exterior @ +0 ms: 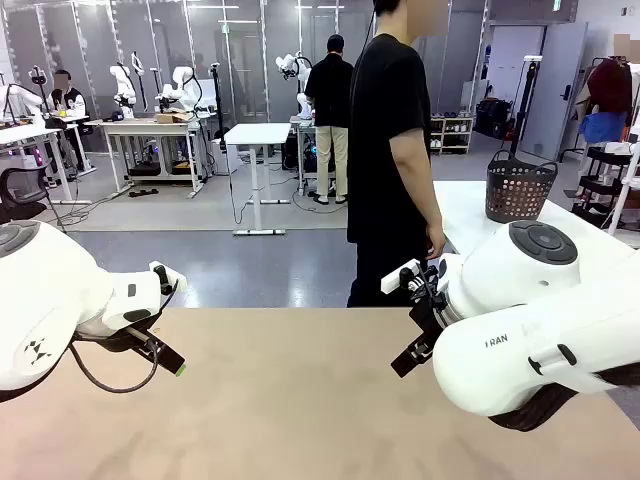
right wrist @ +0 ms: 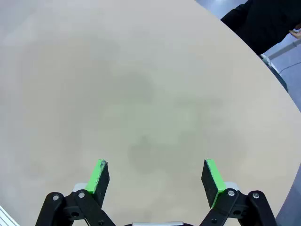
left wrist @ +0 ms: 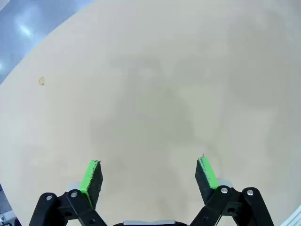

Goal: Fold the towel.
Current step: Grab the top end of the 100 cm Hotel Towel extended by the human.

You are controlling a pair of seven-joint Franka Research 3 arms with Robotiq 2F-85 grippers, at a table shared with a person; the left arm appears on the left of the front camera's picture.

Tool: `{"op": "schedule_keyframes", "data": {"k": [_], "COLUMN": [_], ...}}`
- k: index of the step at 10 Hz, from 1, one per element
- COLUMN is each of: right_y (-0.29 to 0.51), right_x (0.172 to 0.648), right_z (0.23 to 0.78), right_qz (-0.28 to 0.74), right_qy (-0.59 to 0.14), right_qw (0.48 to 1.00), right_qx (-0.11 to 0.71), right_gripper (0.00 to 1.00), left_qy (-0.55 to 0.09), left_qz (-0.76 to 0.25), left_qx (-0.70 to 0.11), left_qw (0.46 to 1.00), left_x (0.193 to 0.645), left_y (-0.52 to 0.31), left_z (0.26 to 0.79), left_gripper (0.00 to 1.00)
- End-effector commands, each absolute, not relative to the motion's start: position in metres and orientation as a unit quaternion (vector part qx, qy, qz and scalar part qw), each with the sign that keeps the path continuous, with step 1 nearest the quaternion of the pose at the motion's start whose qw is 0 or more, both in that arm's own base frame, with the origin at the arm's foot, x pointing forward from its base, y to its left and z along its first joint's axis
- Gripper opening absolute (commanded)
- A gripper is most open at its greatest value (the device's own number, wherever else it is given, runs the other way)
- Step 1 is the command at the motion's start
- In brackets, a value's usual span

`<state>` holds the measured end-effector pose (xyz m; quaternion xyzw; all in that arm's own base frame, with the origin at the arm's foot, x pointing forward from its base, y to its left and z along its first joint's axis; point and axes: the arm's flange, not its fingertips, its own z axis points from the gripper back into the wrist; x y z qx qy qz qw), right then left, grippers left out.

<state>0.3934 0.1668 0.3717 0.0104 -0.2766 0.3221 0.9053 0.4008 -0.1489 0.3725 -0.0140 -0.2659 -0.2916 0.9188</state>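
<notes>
The black, green-padded left gripper (left wrist: 150, 176) and right gripper (right wrist: 157, 181) are held wide over the beige tabletop (exterior: 300, 400) (the towel's direction cannot be told).

You get bright, even light in all three views, coming from the white ceiling strip lamps (exterior: 215, 8) at the top of the front view. On the matte tan tabletop (exterior: 300, 400) shadows stay soft. A dark smudge sits beneath the glossy white left arm shell (exterior: 60, 300) and another beneath the right arm shell (exterior: 540, 340), and both shells carry a mild sheen. In the wrist views, pale mottled grey patches lie on the tabletop ahead of the left gripper (left wrist: 148, 162) and the right gripper (right wrist: 155, 162), whose green pads (left wrist: 91, 176) look crisp. The wide lens bows the table edge (left wrist: 47, 42) into a curve, and the grey floor (left wrist: 23, 28) shows a small white glare spot.
</notes>
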Motion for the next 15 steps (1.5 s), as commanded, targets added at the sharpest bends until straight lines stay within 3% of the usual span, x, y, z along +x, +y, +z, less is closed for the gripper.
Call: {"op": "schedule_keyframes", "data": {"k": [1,9,10,12,15], "right_y": [0.167,0.167,0.163,0.145,0.085], "right_x": [0.393,0.393,0.399,0.41,0.41], "right_z": [0.372,0.372,0.398,0.443,0.499], "right_qz": [0.322,0.323,0.32,0.306,0.266], "right_qy": [-0.277,-0.277,-0.281,-0.284,-0.261], "right_qw": [0.905,0.905,0.904,0.904,0.893], "right_qx": [0.01,0.01,0.029,0.092,0.252], "right_gripper": [1.0,1.0,1.0,1.0,1.0], "left_qy": [-0.266,-0.266,-0.27,-0.263,-0.208], "left_qz": [-0.292,-0.292,-0.291,-0.277,-0.255], "left_qx": [-0.014,-0.014,-0.009,-0.049,-0.272], "left_qw": [0.919,0.919,0.918,0.923,0.904], "left_x": [0.401,0.401,0.409,0.419,0.416], "left_y": [-0.149,-0.149,-0.144,-0.116,-0.046], "left_z": [0.372,0.372,0.393,0.434,0.483], "left_gripper": [1.0,1.0,1.0,1.0,1.0]}}
